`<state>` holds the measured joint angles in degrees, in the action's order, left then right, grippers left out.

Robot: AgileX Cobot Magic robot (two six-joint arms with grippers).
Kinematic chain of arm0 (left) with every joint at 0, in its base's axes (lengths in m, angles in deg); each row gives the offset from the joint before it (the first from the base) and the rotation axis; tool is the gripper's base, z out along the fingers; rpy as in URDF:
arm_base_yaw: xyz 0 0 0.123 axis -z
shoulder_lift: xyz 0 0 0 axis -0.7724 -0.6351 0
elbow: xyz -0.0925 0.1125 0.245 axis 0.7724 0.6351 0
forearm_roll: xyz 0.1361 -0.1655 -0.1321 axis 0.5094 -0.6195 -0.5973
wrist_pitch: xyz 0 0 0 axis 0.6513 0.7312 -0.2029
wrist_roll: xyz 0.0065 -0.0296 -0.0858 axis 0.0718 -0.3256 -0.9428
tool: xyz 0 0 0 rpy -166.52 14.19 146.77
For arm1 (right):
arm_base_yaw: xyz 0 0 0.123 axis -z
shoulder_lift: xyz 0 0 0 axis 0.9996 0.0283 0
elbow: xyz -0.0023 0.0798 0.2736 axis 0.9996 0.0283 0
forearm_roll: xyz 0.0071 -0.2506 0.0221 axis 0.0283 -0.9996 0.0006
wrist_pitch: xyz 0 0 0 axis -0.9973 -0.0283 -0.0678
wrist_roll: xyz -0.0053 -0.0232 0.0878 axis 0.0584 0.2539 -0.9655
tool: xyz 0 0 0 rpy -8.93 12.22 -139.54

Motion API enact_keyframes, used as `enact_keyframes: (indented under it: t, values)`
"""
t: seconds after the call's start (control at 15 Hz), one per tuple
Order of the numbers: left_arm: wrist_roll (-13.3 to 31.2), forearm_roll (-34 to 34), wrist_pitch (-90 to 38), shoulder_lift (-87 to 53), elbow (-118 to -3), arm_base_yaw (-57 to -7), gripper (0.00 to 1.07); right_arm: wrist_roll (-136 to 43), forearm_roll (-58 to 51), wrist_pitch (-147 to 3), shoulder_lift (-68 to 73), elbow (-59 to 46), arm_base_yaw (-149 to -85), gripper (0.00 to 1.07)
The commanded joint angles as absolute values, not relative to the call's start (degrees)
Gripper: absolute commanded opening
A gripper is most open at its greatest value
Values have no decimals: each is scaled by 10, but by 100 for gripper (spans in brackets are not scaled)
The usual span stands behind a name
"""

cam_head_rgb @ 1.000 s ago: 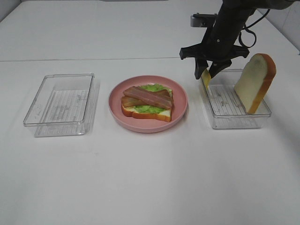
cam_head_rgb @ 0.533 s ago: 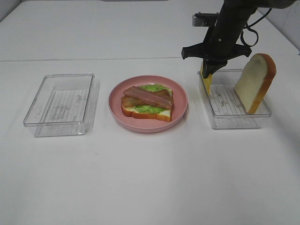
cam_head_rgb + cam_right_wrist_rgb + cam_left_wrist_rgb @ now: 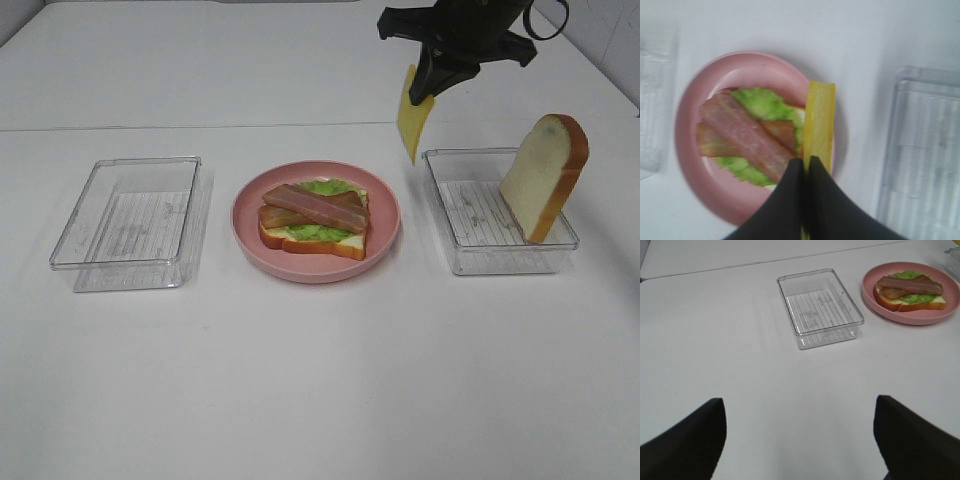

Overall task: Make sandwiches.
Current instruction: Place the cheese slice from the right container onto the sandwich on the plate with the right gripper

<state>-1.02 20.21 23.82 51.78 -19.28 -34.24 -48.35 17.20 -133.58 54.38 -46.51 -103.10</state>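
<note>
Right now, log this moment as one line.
right jaws: shut on cheese slice, aloft | left jaws: open | plate: open sandwich | bread slice: leaning in right tray

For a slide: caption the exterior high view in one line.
Right gripper holds a cheese slice aloft; open sandwich on the plate, bread slice leaning in the right tray.

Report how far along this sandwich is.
Done: the bottom bread slice lies on the pink plate with lettuce and bacon strips stacked on it. In hand: the right jaws are shut on the yellow cheese slice, held in the air near the right container. Left: lay the cheese on the bacon, then top it with the second bread slice leaning in that container.
</note>
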Motion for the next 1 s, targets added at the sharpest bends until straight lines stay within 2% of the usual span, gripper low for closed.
enact_keyframes:
  t: [0.07, 0.33, 0.73, 1.0]
  values:
    - [-12, 203, 234, 530, -189, -341, 77, -431, 266, -1351, 542, -467, -1032, 0]
    - [-12, 203, 234, 530, -189, -341, 77, -388, 400, -1352, 567, -467, -1037, 0]
    - [-12, 203, 234, 530, -189, -341, 77, -388, 409, -1341, 633, -467, -1091, 0]
    - [-12, 203, 234, 530, -189, -341, 77, -388, 409, -1316, 648, -467, -1098, 0]
